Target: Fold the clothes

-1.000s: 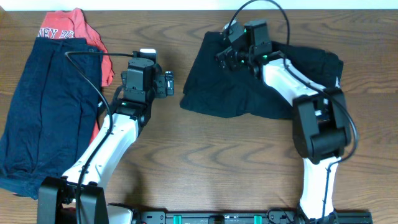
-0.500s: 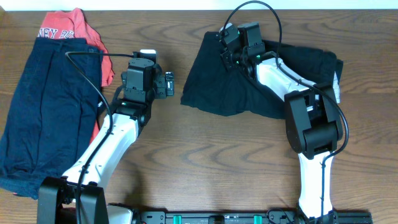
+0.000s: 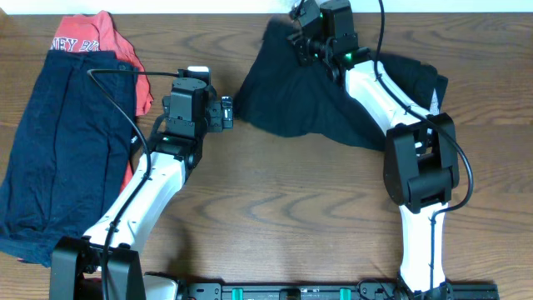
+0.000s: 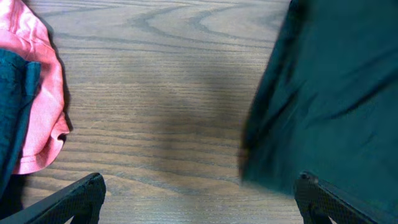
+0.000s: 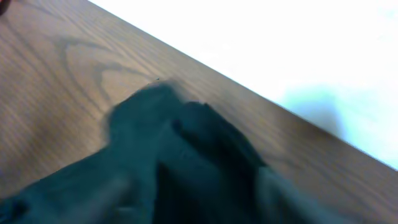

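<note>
A brown wooden table (image 3: pixel 275 208) fills the view, with a white strip running beyond its far edge (image 5: pixel 280 37).

The right gripper (image 3: pixel 304 43) sits close to that far edge, over the far corner of the black garment (image 3: pixel 291 100). Its wrist camera shows bunched dark cloth, bare table and the white strip, but no fingers, so I cannot tell whether the jaws are clamped on the fabric. The cloth rises to a peak toward the gripper. From there the garment spreads back toward the robot and out to the gripper's right, rumpled rather than flat.

The left gripper (image 4: pixel 199 196) hangs empty over bare wood, jaws wide apart. The near-left edge of the black garment lies just to its right. Well off to its left is a pile: a navy garment (image 3: pixel 58 142) lying on top of a red shirt (image 3: pixel 125 58).

The main risk is at the far edge. If the right arm carries the corner any farther out, cloth could spill off the table. The cloth may also settle bunched, giving a crooked fold. With thin fabric a pinch may slip. If the left gripper comes in for the near edge, the two arms could crowd each other.
</note>
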